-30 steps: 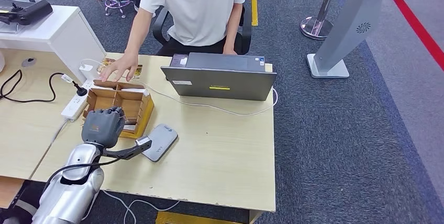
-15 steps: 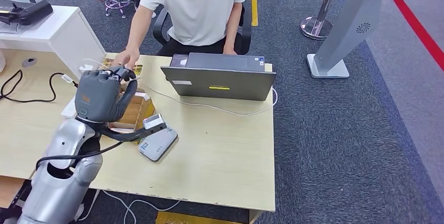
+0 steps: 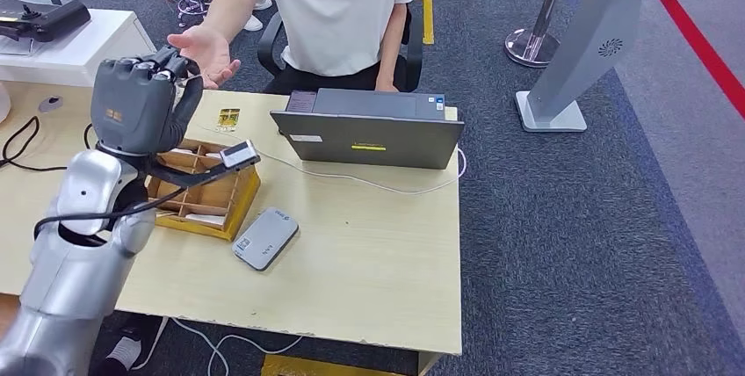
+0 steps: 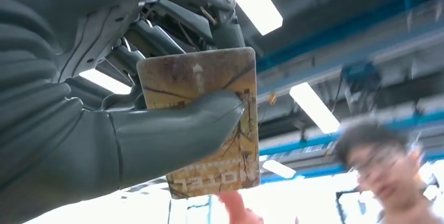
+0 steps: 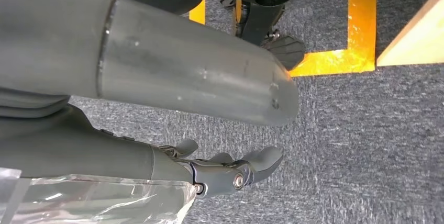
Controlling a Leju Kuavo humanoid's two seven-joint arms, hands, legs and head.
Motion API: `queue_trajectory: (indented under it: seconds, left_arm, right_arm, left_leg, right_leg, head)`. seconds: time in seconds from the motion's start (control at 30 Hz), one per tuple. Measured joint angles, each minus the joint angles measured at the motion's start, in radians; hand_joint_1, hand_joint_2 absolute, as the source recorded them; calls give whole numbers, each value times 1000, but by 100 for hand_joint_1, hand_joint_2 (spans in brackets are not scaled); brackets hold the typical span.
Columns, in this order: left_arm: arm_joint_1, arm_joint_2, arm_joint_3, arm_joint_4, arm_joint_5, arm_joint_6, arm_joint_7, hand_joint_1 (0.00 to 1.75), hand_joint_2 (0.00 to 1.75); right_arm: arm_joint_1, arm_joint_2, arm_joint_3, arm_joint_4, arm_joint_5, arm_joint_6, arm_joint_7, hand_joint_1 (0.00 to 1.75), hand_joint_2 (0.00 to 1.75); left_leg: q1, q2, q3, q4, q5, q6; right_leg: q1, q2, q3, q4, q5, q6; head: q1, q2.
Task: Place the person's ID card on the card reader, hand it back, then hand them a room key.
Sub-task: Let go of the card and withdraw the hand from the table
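Wooden desk scene: room key pinched between thumb and fingers of the raised left hand, just beside the person's upturned palm. Card reader lies beside the compartment tray. Right hand hangs over carpet, fingers loosely curled, holding nothing.

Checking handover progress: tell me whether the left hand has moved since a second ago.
Yes. The left hand rose from the wooden tray toward the person's open palm.
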Motion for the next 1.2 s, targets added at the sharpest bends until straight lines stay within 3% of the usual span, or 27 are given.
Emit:
queue_trajectory:
  seconds: [0.17, 0.37, 0.5, 0.73, 0.93, 1.03, 1.2]
  left_arm:
    - [-87, 28, 35, 277, 51, 33, -41, 175, 175]
    - [-87, 52, 40, 402, 58, 25, -42, 175, 175]
    - [-81, 63, 41, 436, 62, 27, -41, 0, 175]
    - [-50, 73, 61, 447, 85, 62, -46, 0, 175]
    - [35, 96, 101, 372, 170, 66, -86, 0, 175]
    - [117, 114, 149, 294, 324, 42, -142, 0, 175]
    - [316, 132, 302, 135, 597, -41, -260, 0, 175]
  right_arm:
    - [2, 0, 9, 1, 1, -2, 16, 0, 0]
    - [2, 0, 13, 4, 3, -10, 23, 0, 0]
    - [2, 0, 15, 6, 8, -8, 17, 0, 0]
    - [2, 0, 18, 7, 10, -7, 13, 0, 0]
    - [2, 0, 18, 7, -7, -10, 6, 0, 0]
    - [2, -1, 14, 7, -26, 1, -12, 0, 0]
    - [6, -10, -2, 5, -60, 32, -31, 0, 0]
  left_leg:
    - [0, 2, 1, 0, 1, 0]
    - [0, 2, -1, 0, 1, 0]
    - [0, 1, -3, 0, 1, 0]
    - [0, 1, -3, 0, 1, 0]
    - [0, 2, -3, 0, 1, 0]
    - [0, 3, -3, 0, 0, 0]
    - [0, 5, -4, -1, -1, -1]
  right_leg:
    - [0, 2, 0, 1, 1, -2]
    - [0, 2, -1, 1, 1, -2]
    - [0, 2, -3, 1, 1, -2]
    - [0, 2, -4, 1, 1, -2]
    - [0, 2, -4, 1, 1, -2]
    - [0, 4, -4, 1, 1, -2]
    - [0, 6, -4, 1, -1, -2]
  head:
    - [-4, 0]
    - [-4, 0]
    - [-4, 0]
    - [-4, 0]
    - [-4, 0]
    - [-4, 0]
    - [-2, 0]
